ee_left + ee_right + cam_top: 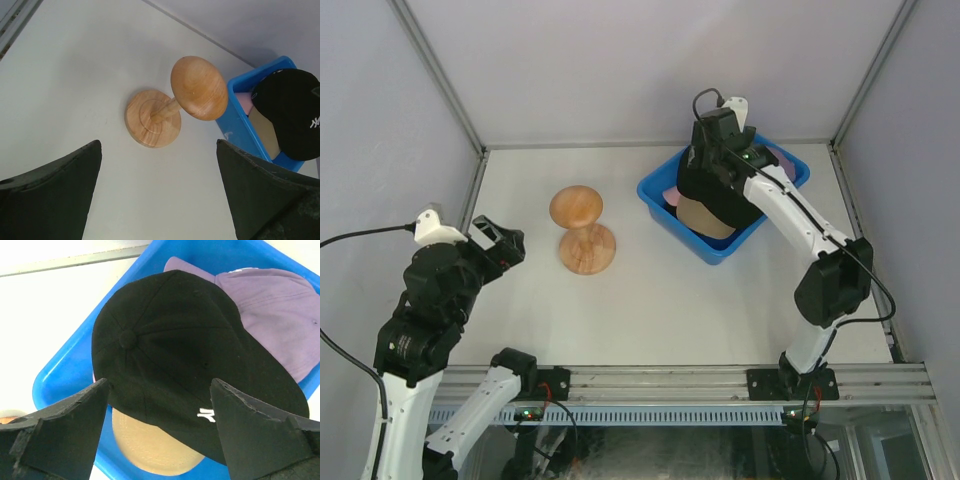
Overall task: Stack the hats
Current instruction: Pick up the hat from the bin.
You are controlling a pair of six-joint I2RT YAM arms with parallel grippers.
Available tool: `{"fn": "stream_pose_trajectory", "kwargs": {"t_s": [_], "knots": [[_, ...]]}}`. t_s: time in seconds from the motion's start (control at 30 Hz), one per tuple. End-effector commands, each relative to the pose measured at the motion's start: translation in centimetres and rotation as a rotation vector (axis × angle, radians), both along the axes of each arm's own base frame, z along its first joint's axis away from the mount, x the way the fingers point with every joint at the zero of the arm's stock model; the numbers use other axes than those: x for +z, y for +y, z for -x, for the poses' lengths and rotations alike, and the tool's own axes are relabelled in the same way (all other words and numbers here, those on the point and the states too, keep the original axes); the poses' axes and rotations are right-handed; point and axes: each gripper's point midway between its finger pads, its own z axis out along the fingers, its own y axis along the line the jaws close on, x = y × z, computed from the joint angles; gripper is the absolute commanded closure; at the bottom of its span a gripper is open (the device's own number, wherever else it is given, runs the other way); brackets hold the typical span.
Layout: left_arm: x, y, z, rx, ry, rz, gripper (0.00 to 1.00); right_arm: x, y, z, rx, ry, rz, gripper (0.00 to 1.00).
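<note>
The left arm and right arm pair rounded black joint housings with smooth white tubular links. The left wears a white plastic mount at nine o'clock, a thin black cable trailing from it. The right gripper has dark wedge-shaped fingers with scuffed, pale edges.

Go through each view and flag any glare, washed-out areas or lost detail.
Top view: even light, but the black cap in the blue bin shows little detail. Left wrist view: mild sheen on the dome of the wooden stand. Right wrist view: the table is washed out white; cap seams stay crisp.
</note>
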Motion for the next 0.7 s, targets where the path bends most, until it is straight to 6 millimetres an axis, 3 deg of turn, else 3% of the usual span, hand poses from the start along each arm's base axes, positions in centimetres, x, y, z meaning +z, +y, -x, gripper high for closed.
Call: {"fn": "stream_pose_trajectory", "kwargs": {"t_s": [0.0, 0.1, 0.23, 0.3, 0.37, 0.67], "knots": [[1.3, -0.2, -0.4, -0.016, -0.035, -0.01, 0.0, 0.8, 0.3, -1.3, 0.035, -0.012, -0.004, 0.21], [1.1, -0.1, -0.4, -0.014, -0.031, -0.014, 0.01, 0.4, 0.3, -1.7, 0.043, -0.003, -0.007, 0.34], [1.1, 0.0, -0.4, -0.01, -0.03, -0.019, 0.01, 0.8, 0.6, -2.1, 0.072, -0.021, -0.024, 0.72], [1.0, 0.0, -0.4, -0.008, -0.026, -0.022, 0.01, 1.4, 0.6, -2.2, 0.083, -0.039, -0.024, 0.84], [1.0, 0.0, -0.4, -0.009, -0.027, -0.022, 0.01, 2.3, 0.5, -2.2, 0.085, -0.063, -0.02, 0.9], [1.6, 0.0, -0.4, -0.01, -0.04, -0.014, 0.01, 8.0, 0.8, -0.9, 0.145, -0.224, -0.014, 0.99]]}}
